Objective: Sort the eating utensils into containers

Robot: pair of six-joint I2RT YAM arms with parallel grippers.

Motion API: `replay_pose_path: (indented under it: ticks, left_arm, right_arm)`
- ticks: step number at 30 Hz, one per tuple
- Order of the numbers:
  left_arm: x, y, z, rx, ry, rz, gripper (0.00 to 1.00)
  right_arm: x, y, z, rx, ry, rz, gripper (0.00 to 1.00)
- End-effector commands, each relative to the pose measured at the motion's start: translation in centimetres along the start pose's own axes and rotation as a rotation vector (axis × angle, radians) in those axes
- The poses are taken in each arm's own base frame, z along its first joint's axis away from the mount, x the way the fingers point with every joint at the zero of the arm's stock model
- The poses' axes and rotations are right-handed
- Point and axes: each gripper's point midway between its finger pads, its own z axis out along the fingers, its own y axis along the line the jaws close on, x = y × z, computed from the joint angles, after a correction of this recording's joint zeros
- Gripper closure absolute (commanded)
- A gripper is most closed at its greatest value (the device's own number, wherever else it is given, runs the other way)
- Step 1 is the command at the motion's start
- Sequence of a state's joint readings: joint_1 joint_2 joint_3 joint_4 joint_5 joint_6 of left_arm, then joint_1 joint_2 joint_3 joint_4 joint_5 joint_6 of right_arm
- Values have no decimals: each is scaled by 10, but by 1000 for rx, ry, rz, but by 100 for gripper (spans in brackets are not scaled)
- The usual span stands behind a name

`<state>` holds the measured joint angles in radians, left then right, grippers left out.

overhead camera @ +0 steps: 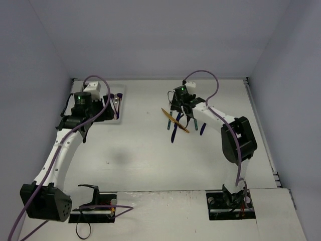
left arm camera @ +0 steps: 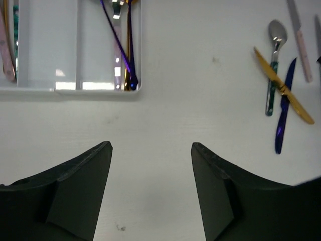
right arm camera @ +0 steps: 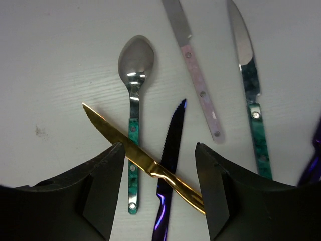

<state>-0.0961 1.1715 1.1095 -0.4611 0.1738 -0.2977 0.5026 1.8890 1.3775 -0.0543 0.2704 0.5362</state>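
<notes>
My right gripper (right arm camera: pixel 159 148) hangs open low over a loose pile of eating utensils, one finger on each side of a gold knife (right arm camera: pixel 145 163). That knife lies across a teal-handled spoon (right arm camera: pixel 135 65) and a dark blue knife (right arm camera: pixel 173 135). A pink-handled knife (right arm camera: pixel 198 85) and a teal-handled knife (right arm camera: pixel 251 85) lie just beyond them. My left gripper (left arm camera: pixel 150 145) is open and empty above bare table, just short of the white tray's (left arm camera: pixel 75 90) near right corner. The tray's right compartment holds a purple utensil (left arm camera: pixel 118 45) and a gold one (left arm camera: pixel 129 45), and a pink-handled piece (left arm camera: pixel 6 55) lies in its left compartment.
In the top view the tray (overhead camera: pixel 122 95) sits at the far left, partly under the left arm, and the utensil pile (overhead camera: pixel 175 125) lies right of centre under the right gripper (overhead camera: pixel 179 116). Another purple utensil (right arm camera: pixel 313 160) shows at the right wrist view's edge. Walls enclose the table.
</notes>
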Motion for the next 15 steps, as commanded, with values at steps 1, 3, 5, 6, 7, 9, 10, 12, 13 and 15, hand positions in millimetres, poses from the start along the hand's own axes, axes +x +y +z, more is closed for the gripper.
replay_pose_path:
  ticks: [1,3,5,6,7,9,10,12,13,15]
  left_arm:
    - [-2,23,-4,-91,-78,42,39]
    - [-5,22,-8,-85,-102,39,39]
    - [-7,20,-6,-78,-108,37,39]
    - [-7,20,-5,-78,-104,38,39]
    - [-7,19,-4,-75,-99,40,39]
    - [-8,17,-3,-65,-94,38,39]
    - [-7,16,-3,-60,-93,37,39]
    - [-7,16,-2,-56,-92,32,39]
    - [-8,16,-3,-58,-94,31,39]
    - [-8,17,-3,-62,-95,30,39]
  right_arm:
    - [-18,21,20,-34,-36,4,45]
    - [-14,26,30,-34,-24,8,45]
    - [-11,30,38,-30,-19,15,46]
    - [-9,30,41,-25,-17,22,46]
    - [-7,30,46,-16,-15,26,47]
    - [-3,31,52,-7,-9,29,48]
    - [-2,31,55,-4,-7,31,48]
    - [4,33,62,0,5,25,49]
    - [7,34,65,-1,11,23,50]
    - [13,37,71,-4,22,17,51]
